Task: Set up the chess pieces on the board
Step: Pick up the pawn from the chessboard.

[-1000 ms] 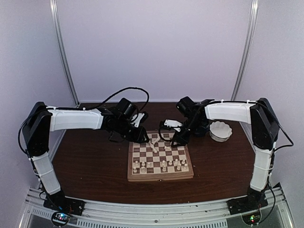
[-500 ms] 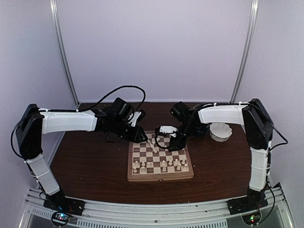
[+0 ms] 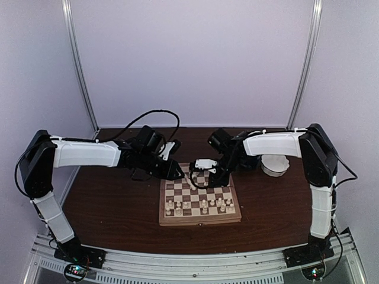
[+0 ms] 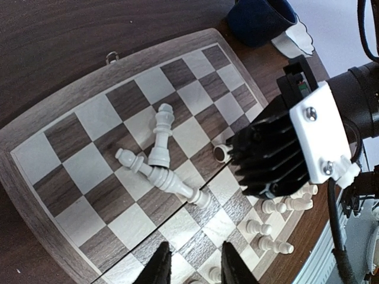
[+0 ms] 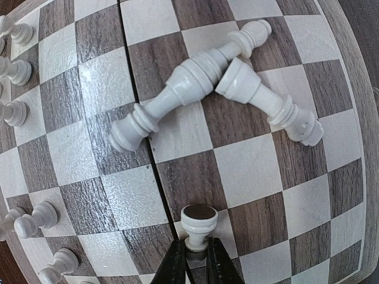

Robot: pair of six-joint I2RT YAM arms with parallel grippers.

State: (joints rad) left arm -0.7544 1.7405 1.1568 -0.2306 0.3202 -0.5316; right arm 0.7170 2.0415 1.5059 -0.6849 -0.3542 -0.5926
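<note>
Right end effector (image 5: 190, 263) pinches one pawn (image 5: 198, 223) — left end effector (image 4: 195, 267) ajar; two pieces (image 5: 177, 89) toppled.

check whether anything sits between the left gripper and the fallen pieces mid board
Nothing visible does: only bare board lies between the left gripper and the fallen pieces. The right gripper pinches a small piece off to one side.

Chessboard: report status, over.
Left gripper open, empty. Right gripper shut on a pawn over the board. Heap of toppled pieces ahead, clear of it.
</note>
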